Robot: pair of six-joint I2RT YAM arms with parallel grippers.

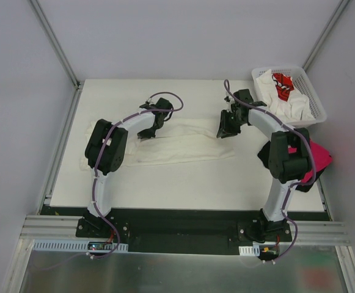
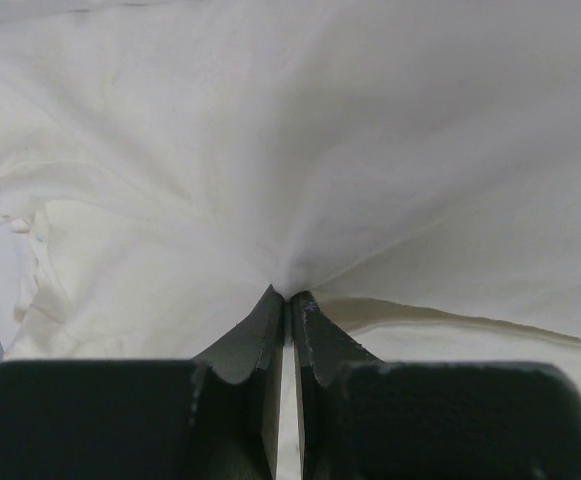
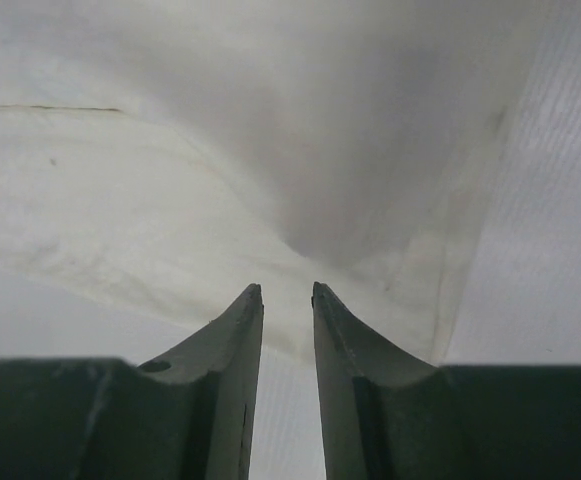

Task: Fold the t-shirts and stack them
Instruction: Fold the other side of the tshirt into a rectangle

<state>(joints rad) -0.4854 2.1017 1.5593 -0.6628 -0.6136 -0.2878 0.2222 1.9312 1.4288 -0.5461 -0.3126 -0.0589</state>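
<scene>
A cream-white t-shirt (image 1: 183,146) lies stretched in a long band across the middle of the table. My left gripper (image 1: 145,135) is at its left part and is shut on a pinch of the cloth; in the left wrist view the jaws (image 2: 290,295) meet on a gathered peak of the shirt (image 2: 270,150). My right gripper (image 1: 225,133) is at the shirt's right end. In the right wrist view its jaws (image 3: 287,288) stand a little apart and empty, tips at the cloth's edge (image 3: 170,200).
A white lattice basket (image 1: 316,116) at the back right holds cream shirts and a white shirt with red print (image 1: 282,85). A magenta-pink shirt (image 1: 316,160) lies at the table's right edge beside my right arm. A black shirt is in view with it.
</scene>
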